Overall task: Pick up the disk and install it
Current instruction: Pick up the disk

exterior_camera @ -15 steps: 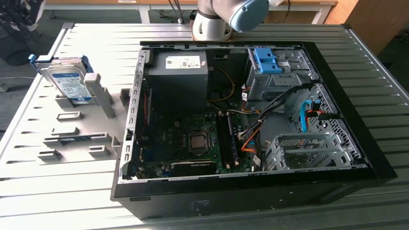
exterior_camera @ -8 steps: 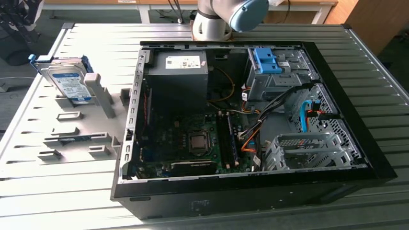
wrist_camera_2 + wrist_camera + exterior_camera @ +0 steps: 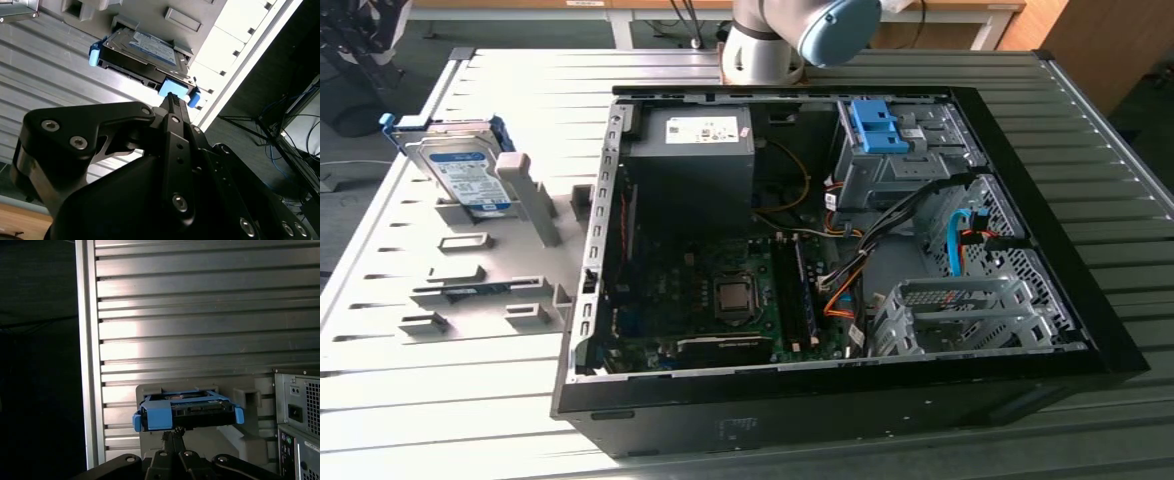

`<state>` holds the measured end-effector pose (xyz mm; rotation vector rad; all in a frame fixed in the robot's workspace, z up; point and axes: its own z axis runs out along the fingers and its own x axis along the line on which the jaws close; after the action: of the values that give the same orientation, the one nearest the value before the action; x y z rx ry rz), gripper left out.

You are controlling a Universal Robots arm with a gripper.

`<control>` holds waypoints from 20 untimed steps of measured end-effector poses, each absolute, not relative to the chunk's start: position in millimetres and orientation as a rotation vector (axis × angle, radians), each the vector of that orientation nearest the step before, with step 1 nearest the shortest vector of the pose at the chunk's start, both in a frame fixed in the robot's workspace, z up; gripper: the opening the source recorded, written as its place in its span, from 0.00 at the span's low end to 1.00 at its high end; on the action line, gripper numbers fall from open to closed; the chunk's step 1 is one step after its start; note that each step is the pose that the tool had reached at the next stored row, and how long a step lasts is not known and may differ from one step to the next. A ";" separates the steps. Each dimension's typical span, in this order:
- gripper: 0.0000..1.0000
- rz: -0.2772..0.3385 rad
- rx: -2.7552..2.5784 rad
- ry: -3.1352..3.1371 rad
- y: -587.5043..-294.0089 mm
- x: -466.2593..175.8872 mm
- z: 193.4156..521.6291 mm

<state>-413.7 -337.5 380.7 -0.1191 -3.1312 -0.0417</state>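
the disk (image 3: 187, 412) is sitting in a grey holder (image 3: 240, 437), just beyond the gripper (image 3: 175, 432). its fingers (image 3: 174, 107) are pressing together, pinching nothing.

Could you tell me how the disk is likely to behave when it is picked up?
The disk looks like a rigid metal slab, so probably stiff and heavy for its size. It leans propped in the grey stand, so a sideways push might tip it. Its blue rails look plastic, likely flexing slightly.

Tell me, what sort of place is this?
Probably a robotics lab or workshop: an open computer case on a slatted metal table, a disk in a grey holder, and a robot arm behind.
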 end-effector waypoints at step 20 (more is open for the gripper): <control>0.11 -0.041 0.135 -3.128 -337.5 -414.0 380.6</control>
<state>-414.0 -337.5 380.6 0.1347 -3.1284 -0.0406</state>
